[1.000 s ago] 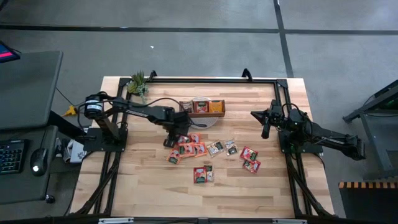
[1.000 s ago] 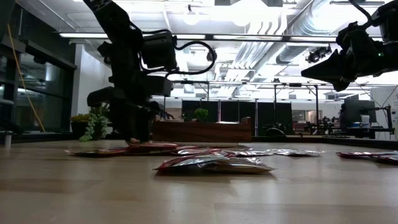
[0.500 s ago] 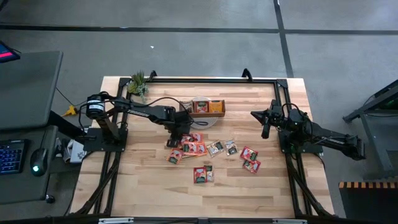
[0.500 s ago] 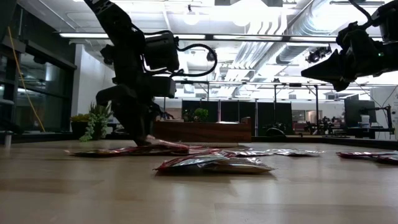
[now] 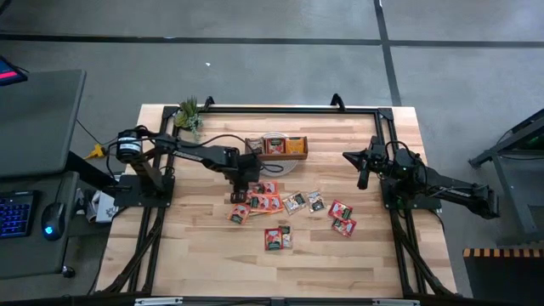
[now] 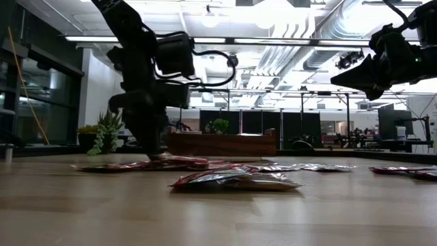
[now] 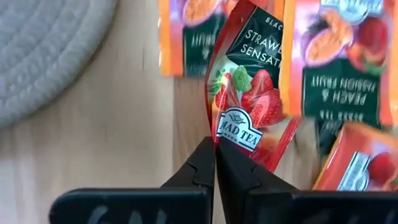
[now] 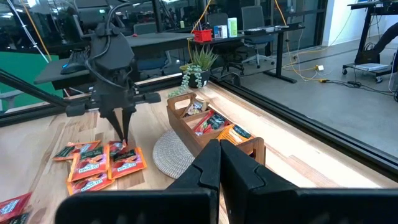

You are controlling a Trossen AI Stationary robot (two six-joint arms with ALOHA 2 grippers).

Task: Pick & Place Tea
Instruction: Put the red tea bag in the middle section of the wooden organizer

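The left end effector (image 7: 214, 148) has pinched shut on the corner of a strawberry tea sachet (image 7: 249, 99) — a thin hold. If lifted fast, the sachet could slip, or drag the peach sachet (image 7: 336, 62) overlapping at its 3 o'clock. The right end effector (image 8: 219, 163) hangs shut, empty.

Sachets (image 5: 270, 202) mostly red/orange, a few grey-green; the strawberry one (image 7: 249, 106) is red with a dark green panel and white label. Desk (image 5: 195, 255) light wood, tray (image 8: 214, 134) brown, mat (image 7: 43, 50) grey ribbed, pincers black.

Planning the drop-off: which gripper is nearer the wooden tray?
Left. The left gripper is just in front of the wooden tray, shut on a red tea sachet. The right gripper waits farther off.
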